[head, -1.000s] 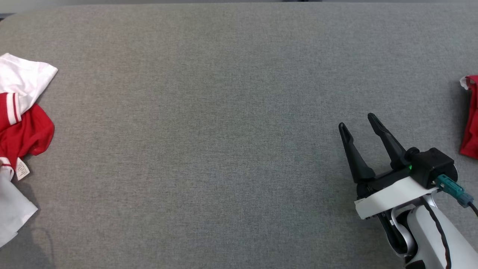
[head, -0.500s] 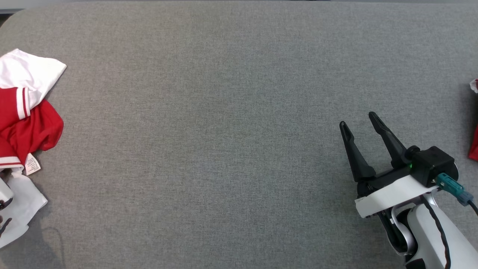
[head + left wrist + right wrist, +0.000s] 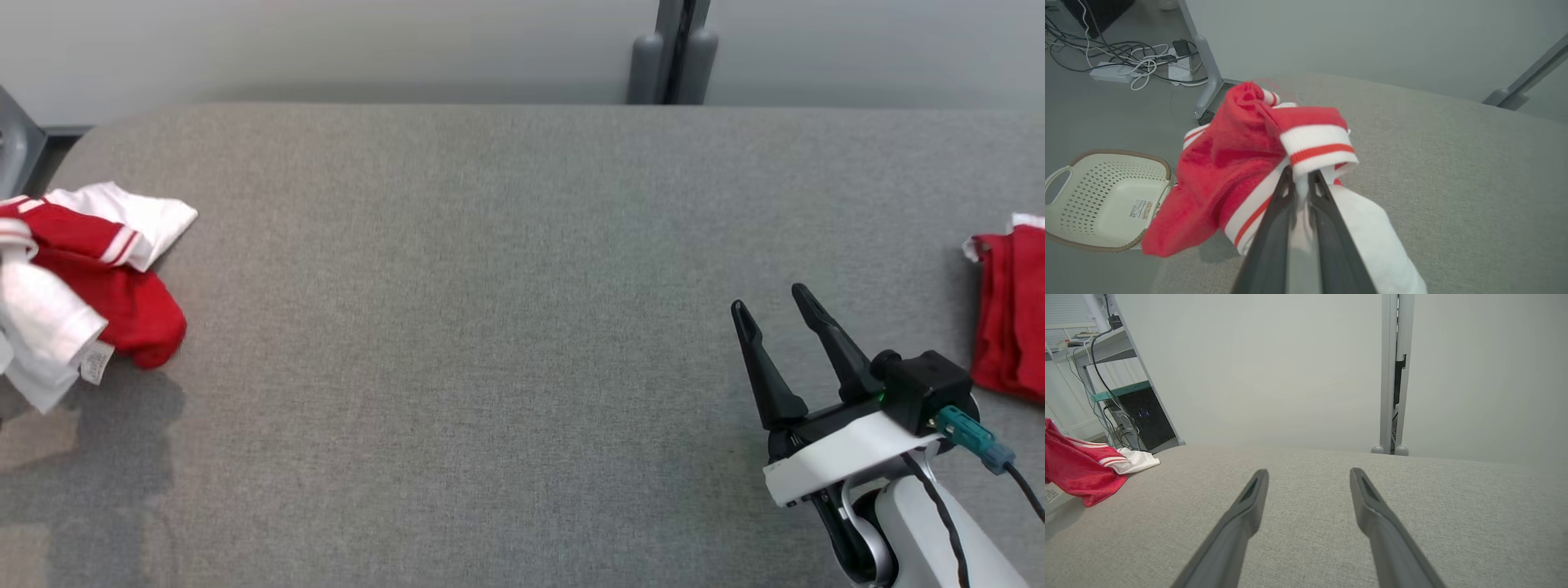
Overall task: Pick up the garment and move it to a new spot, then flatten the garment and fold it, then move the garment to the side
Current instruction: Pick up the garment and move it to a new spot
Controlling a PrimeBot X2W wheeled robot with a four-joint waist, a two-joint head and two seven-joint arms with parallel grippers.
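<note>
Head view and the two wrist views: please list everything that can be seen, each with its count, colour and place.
garment: one, red and white, bunched at the table's left end, pinched by the left gripper
second cloth: one, red with a white edge, at the table's right edge
table: one, grey fabric top
basket: one, cream, perforated, on the floor beside the table
power strip: one, white, on the floor beyond the basket
post: one, grey, upright behind the table
left gripper: one, dark, shut on the garment
right gripper: one, dark, open, over the table's right part, holding nothing
</note>
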